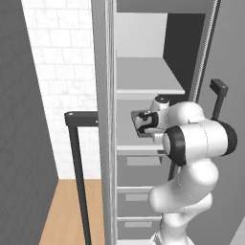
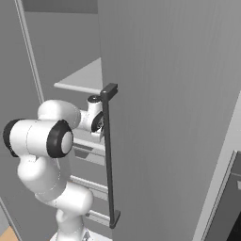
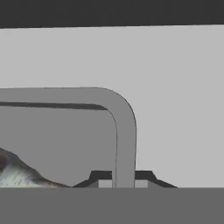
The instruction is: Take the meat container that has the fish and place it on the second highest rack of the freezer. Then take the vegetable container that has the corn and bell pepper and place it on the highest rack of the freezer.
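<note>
Gripper [image 3: 123, 183] fingertips pinch the rim of the meat container [image 3: 124, 131], pressed together on its wall. Container sits directly ahead of the hand, rim running away from the fingers then bending left; fish [image 3: 17, 173] lies inside, left of the grip. The arm reaches into the open freezer [image 1: 148, 57], wrist at the shelf [image 1: 143, 149] below the highest rack [image 1: 148, 86]. Next is probably release and straight pull-back.
</note>
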